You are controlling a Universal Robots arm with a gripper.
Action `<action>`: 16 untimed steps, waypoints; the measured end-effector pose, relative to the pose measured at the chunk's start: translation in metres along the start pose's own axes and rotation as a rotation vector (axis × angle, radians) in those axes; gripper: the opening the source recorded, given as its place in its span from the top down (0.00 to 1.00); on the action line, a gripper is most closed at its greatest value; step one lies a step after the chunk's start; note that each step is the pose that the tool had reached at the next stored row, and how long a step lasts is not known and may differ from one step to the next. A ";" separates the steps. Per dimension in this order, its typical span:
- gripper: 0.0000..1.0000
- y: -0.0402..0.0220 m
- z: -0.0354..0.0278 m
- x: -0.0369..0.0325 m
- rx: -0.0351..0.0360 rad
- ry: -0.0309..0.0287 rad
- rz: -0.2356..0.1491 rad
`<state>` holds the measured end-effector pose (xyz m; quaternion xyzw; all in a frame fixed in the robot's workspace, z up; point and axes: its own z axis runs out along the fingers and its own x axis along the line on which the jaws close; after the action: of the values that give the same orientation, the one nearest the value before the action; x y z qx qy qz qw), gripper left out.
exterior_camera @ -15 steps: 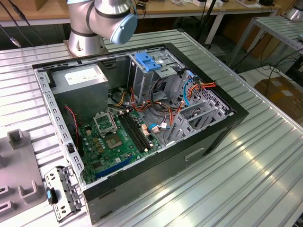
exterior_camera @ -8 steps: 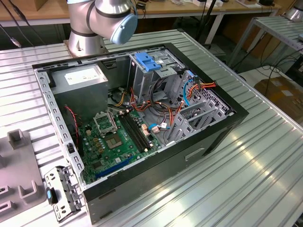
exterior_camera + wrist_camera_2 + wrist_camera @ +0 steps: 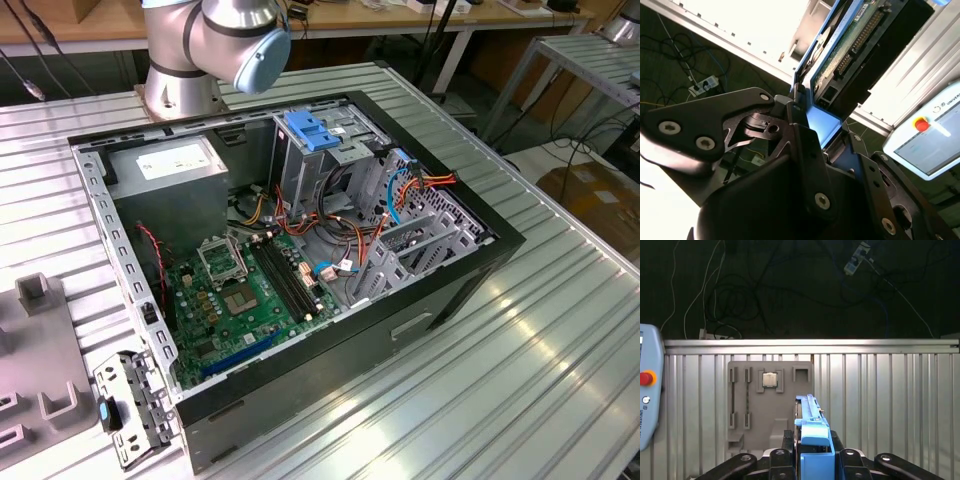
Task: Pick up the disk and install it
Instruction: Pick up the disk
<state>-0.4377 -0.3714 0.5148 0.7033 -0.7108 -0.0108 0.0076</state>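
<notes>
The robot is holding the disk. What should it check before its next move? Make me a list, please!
1. The pincer shut on the disk: ok.
2. The disk up off the tray: ok.
3. The disk straight in the pincer: ok.
4. The case open: ok.
5. The cage slot free: cannot tell.
6. The cables away from the cage: not ok, some lie right beside it.

Disk [image 3: 810,415]: smooth glossy blue plastic rails; green circuit board, matt finish. Pincer [image 3: 812,440]: matt black metal, smooth-looking. Bench [image 3: 540,370]: ribbed bare aluminium, semi-gloss sheen.
</notes>
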 end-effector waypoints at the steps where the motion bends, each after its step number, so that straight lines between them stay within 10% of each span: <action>1: 0.63 -0.0016 -0.0001 0.0000 -0.0001 0.0001 0.000; 16: 0.63 -0.0202 -0.0005 -0.0002 0.0000 0.0000 0.000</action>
<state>-0.4176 -0.3714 0.5148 0.7033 -0.7108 -0.0108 0.0076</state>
